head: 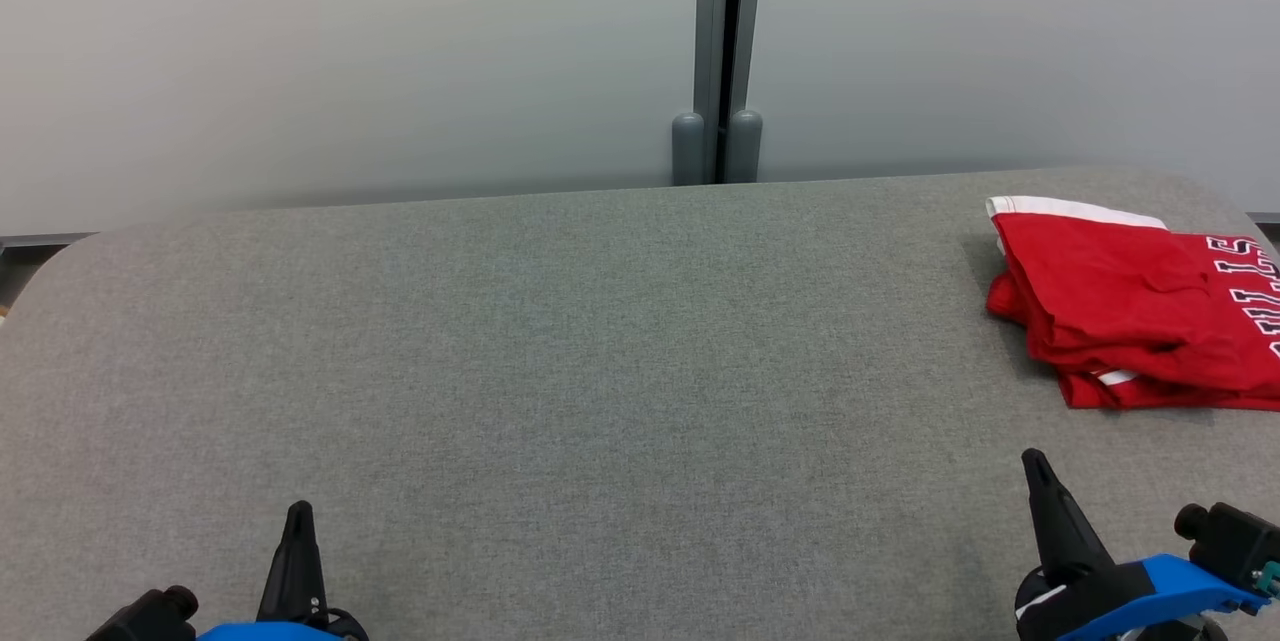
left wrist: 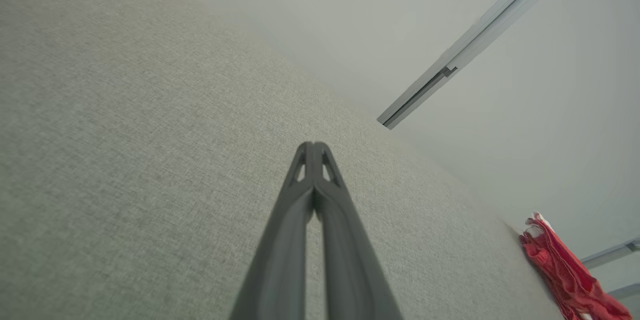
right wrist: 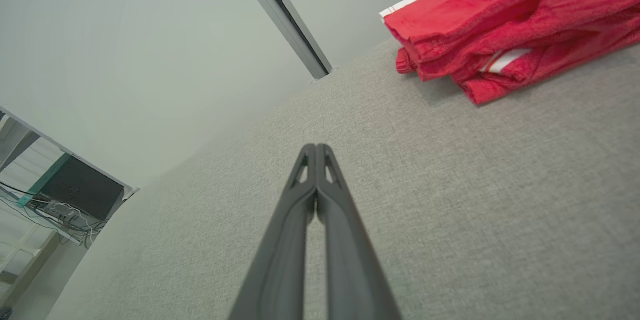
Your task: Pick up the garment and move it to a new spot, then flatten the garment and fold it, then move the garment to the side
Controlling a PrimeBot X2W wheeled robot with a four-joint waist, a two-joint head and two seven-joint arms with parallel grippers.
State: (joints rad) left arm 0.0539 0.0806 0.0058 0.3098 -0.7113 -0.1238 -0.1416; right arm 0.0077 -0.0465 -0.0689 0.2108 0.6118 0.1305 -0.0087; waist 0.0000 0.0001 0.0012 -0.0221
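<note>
- Red fabric garment point(head: 1130, 306), white-trimmed and lettered, lies folded in a stack at the far right end of the grey cloth-covered bench point(head: 560, 341), near its rear edge.
- Left tool point(head: 299, 513): long dark fingers pressed together, holding nothing, above the bench at lower left, well apart from the garment.
- Right tool point(head: 1036, 466): fingers likewise pressed together and empty, near the garment's front edge, not touching it.
- Pale wall panels point(head: 300, 51) stand behind the bench.
</note>
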